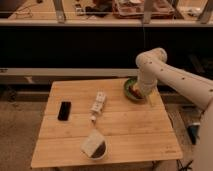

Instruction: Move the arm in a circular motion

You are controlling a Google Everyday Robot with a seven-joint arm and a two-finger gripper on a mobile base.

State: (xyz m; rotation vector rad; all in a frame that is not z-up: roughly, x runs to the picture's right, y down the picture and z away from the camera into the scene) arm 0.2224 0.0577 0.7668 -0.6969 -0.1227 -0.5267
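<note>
Wooden tabletop [125,131] in front of dark shelving. Far left, a black phone [64,110]. Middle, a white power strip [98,103]. By the front edge, a bowl [94,147] holding something pale. Right rear, a green bowl [130,90].

The arm [167,72] reaches in from the right. It looks thick, rigid and heavy. Nothing needs grasping; it only has to sweep.

The gripper [148,101] hangs just beside the green bowl; open or closed, cannot tell. That bowl is the likeliest snag for a low circle.
</note>
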